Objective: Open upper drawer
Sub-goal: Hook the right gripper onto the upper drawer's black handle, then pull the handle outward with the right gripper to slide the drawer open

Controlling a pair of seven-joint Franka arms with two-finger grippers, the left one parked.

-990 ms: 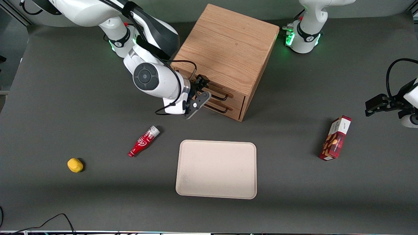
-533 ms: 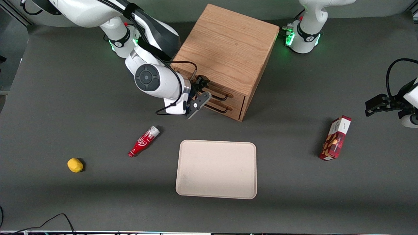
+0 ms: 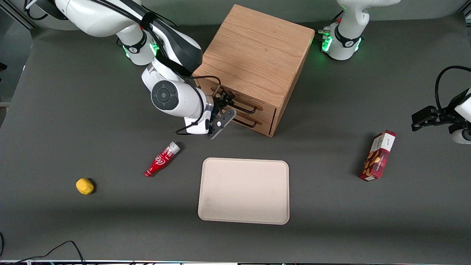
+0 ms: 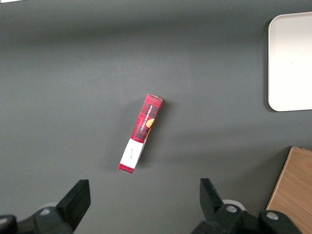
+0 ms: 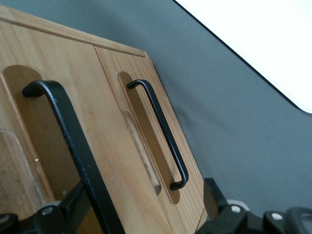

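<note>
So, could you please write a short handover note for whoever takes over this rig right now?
Gripper: in front of the oak cabinet, at the upper drawer's handle, fingers open on either side of the bar.
Upper drawer: front looks flush with the lower drawer, so not visibly pulled out.
Done: approach to the handle.
Left: close on the bar, then pull the drawer out toward the tray.

Front cam: high up, tilted steeply down, far enough to take in whole table [image 3: 55, 110]; cabinet [image 3: 257, 55] at 12 o'clock of tray [image 3: 243, 191]. R wrist cam: v. close, aimed past gripper [image 5: 141, 209] at upper drawer [image 5: 44, 53] front. L wrist cam: straight down, mid height, over snack box [image 4: 141, 134]. Shares box, tray edge, cabinet corner w/ front cam.
</note>
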